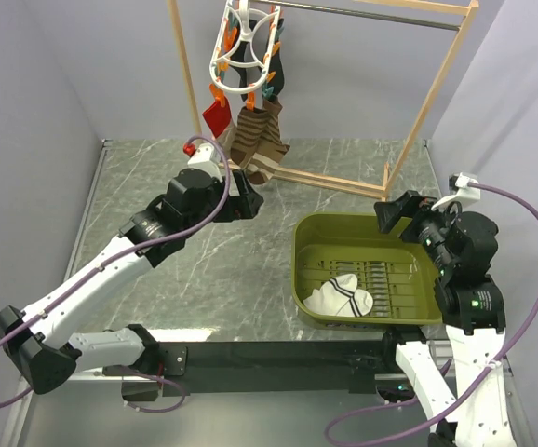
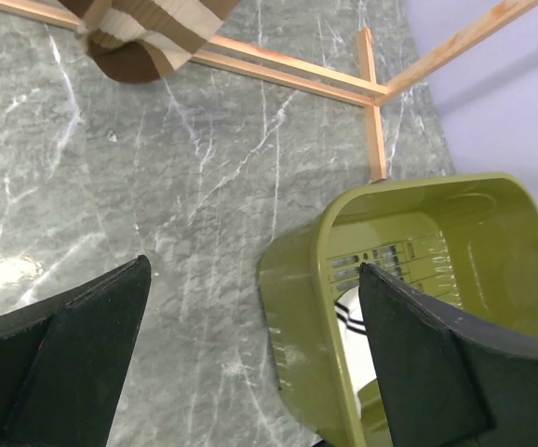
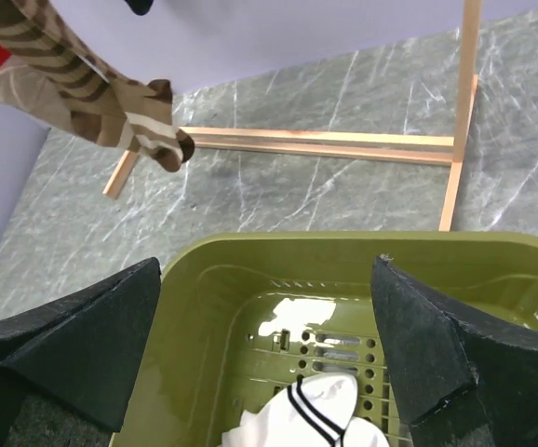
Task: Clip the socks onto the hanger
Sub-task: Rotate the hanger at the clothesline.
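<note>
Upper centre of the overhead view, your openwork plastic hanger [image 1: 247, 42] is cut off by the frame's top edge, and neither wrist view catches it. Your left gripper [image 2: 250, 358] is spread wide over the marbled table [image 1: 157, 168]. Lower right, the white socks [image 1: 341, 296] lie in the slotted olive basket [image 1: 299, 256], mostly hidden in the left wrist view. Your right gripper [image 3: 267, 354] gapes over the rim.

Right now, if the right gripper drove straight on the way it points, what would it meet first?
Most likely the wooden rack: the open right gripper points nearly level, over the olive basket and toward the rack beyond. Depth is unclear, so the hanging socks could come first.
</note>
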Available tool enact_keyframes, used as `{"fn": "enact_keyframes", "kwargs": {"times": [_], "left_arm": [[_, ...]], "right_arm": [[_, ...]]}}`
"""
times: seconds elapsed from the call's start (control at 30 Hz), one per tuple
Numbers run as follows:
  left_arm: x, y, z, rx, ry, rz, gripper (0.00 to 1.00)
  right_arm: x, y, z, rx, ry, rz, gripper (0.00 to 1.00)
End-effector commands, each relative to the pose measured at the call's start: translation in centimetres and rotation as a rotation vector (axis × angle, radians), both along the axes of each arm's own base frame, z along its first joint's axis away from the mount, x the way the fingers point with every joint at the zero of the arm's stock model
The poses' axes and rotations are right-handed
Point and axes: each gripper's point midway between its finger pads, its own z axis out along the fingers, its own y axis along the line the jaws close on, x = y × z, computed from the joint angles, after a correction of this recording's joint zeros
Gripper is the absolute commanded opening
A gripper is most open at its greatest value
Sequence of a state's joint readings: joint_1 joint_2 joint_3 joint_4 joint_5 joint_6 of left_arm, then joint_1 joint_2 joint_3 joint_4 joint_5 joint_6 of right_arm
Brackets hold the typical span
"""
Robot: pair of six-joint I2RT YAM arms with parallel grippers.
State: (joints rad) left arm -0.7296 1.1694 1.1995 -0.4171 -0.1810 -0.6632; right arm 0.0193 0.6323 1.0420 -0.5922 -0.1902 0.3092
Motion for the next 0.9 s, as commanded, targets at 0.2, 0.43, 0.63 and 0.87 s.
{"fn": "enact_keyframes", "kwargs": {"times": [0.2, 0.43, 0.63, 0.87], "left_arm": [[0.0, -2.7, 1.2, 0.012, -0.031, -0.152, 0.99], [-0.5, -6.7, 0.2, -0.015, -0.043, -0.252, 0.99], [1.3, -6.9, 2.9, -0.022, -0.089, -0.184, 0.96], [4.1, -2.3, 9.7, -0.134, -0.212, -0.007, 0.95]], "right_arm": [[-0.5, 0.0, -4.3, 0.045, 0.087, -0.026, 0.99], [-1.0, -0.9, -7.2, 0.009, 0.190, -0.071, 0.98], [-0.3, -0.2, -4.1, 0.024, 0.100, -0.032, 0.98], [3.0, 2.1, 1.0, 0.104, -0.004, 0.076, 0.95]]}}
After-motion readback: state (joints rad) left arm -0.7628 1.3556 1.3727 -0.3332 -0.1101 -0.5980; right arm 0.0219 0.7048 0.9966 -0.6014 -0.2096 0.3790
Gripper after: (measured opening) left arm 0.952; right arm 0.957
